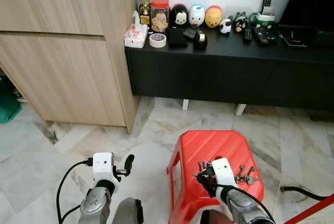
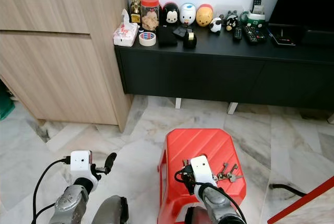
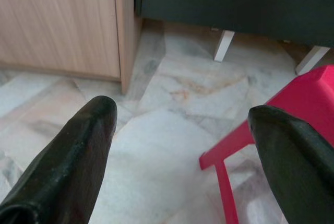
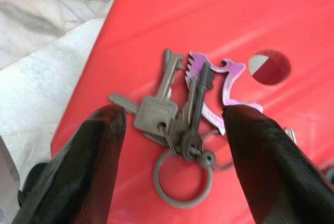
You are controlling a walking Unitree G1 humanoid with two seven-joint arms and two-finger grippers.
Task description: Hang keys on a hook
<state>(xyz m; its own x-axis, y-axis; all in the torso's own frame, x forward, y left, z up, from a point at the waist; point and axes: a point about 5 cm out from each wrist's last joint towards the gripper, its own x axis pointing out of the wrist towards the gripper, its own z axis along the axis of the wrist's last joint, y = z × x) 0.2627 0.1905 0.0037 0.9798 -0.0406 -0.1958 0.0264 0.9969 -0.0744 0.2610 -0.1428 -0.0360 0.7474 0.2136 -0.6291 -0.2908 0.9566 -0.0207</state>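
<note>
Keys [image 4: 177,114] lying on red stool [image 1: 209,148], right gripper [image 4: 175,125] hovering just above, fingers [image 4: 88,156] spread wide either side; left gripper [image 3: 182,130] hanging open over floor [image 3: 172,93].

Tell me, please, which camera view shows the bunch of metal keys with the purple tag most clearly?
The right wrist view: the bunch of metal keys with the purple tag lies sharp on the red plastic stool between the open right hand. In both eye views it is tiny and largely hidden behind that hand.

the right gripper [image 1: 204,174] hides part of the keys [image 1: 203,165]; the loose bits [image 1: 245,174] beside it are perhaps more keys, too small to tell.
</note>
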